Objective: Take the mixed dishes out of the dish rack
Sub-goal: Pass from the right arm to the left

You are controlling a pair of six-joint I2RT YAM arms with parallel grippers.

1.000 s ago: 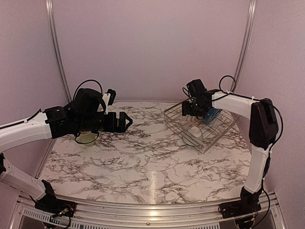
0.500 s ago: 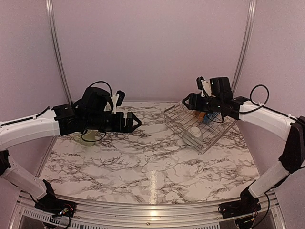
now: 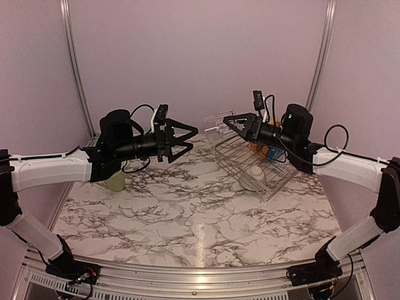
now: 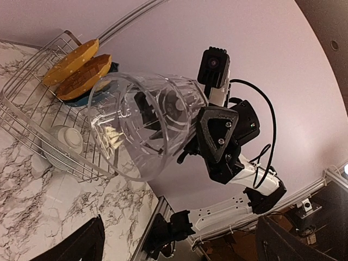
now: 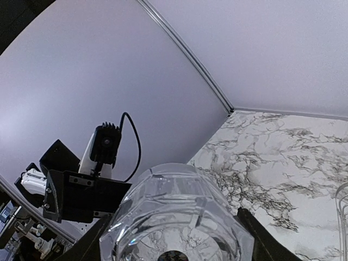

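Currently, a clear glass [image 3: 214,122] is clamped between the fingers of the right claw [image 3: 232,124] and is held on its side in the air, above the table [image 3: 187,219] and just off the left end of the dish rack [image 3: 284,178]. Its open mouth is turned towards the left arm, and in the left wrist view the glass [image 4: 138,128] is seen mouth-on, with the right claw [image 4: 187,136] closed around its base end. From the right wrist the faceted glass [image 5: 174,217] fills the lower part of the view, and the marbled table [image 5: 283,147] is seen beyond it. The left claw [image 3: 189,139] is spread wide and nothing is held in it; it is levelled at the glass, near its mouth but apart from it. The rack is set at an angle on the right rear part of the table. Two yellow-orange plates [image 4: 76,68] are stood on edge side by side at its far end, and a blue plate [image 4: 91,100] is tucked just beside them, mostly hidden. A small pale bowl [image 3: 255,177] is lodged in the near part of the rack, leaning among the tines. A pale green mug [image 3: 115,182] is stood on the table at the left, under the left arm and partly covered by it, well apart from the rack.
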